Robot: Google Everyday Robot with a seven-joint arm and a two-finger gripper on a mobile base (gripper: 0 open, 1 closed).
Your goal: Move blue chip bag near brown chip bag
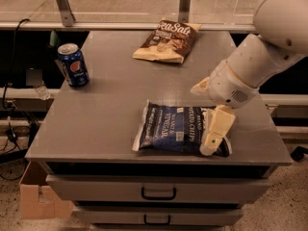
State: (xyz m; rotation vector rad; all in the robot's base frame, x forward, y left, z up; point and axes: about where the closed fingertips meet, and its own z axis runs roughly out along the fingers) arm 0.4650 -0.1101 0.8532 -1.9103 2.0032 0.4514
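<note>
The blue chip bag (173, 129) lies flat near the front edge of the grey table (115, 100), right of centre. The brown chip bag (167, 41) with "Sea Salt" lettering lies at the back of the table, well apart from it. My gripper (201, 120) hangs from the white arm (255, 61) over the right end of the blue bag. Its cream fingers (216, 129) are spread open and hold nothing. The lower finger covers part of the bag's right end.
A blue soda can (73, 65) stands upright at the table's left edge. Drawers with handles (159, 192) sit below the tabletop. A cardboard box (38, 196) is on the floor at lower left. A rail and window posts run behind the table.
</note>
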